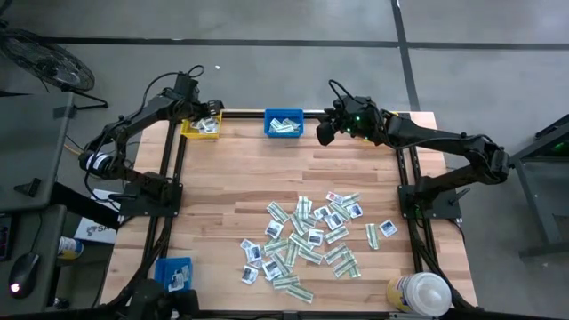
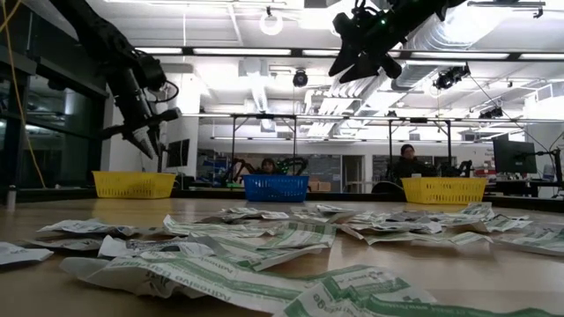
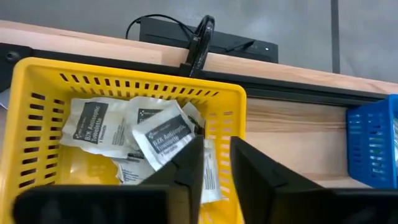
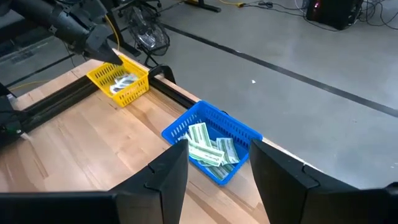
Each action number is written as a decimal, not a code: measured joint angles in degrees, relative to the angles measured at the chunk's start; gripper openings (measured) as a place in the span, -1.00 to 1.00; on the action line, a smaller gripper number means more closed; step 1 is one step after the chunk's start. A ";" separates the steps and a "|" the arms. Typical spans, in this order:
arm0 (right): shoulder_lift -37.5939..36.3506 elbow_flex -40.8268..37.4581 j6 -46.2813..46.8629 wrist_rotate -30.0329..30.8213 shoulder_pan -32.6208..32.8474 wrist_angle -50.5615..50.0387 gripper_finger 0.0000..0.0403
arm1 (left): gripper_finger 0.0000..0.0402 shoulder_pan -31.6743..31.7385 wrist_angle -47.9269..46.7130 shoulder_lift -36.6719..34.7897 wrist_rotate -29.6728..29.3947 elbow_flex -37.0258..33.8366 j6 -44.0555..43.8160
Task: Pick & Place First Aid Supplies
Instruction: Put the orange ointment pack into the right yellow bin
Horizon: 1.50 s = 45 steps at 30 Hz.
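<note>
Far-left corner: left pincer (image 3: 214, 171) spread, empty, above yellow bin (image 3: 233, 106) holding white packets (image 3: 165, 134).
Right pincer (image 4: 214, 180): spread, empty, right of blue bin (image 4: 242, 134).

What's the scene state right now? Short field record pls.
left claw: over yellow bin, open, empty
yellow bin contents: white square packets
right claw: right of blue bin, open, empty
blue bin contents: green-and-white strips
unsorted: loose packet pile on table
</note>
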 joint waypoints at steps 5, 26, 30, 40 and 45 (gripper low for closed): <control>-0.51 0.02 0.01 -0.45 0.00 -4.22 -0.18 | -0.41 0.00 -0.12 -0.14 1.69 0.01 -0.03; -0.68 -7.11 4.20 -17.85 0.74 -25.40 -0.18 | -0.39 -27.56 8.22 -5.51 0.81 0.00 -0.07; -0.68 -13.06 5.21 -20.14 3.94 -22.76 -0.18 | -0.39 -34.26 8.92 -5.51 -1.97 0.00 -1.84; -0.68 -21.45 16.49 -20.67 13.18 -19.30 -0.18 | -0.38 -49.35 13.32 -2.92 -7.67 0.04 -5.91; -0.68 -22.54 25.49 -20.38 16.45 -17.48 -0.18 | -0.38 -53.24 14.01 -0.38 -7.42 0.02 -5.86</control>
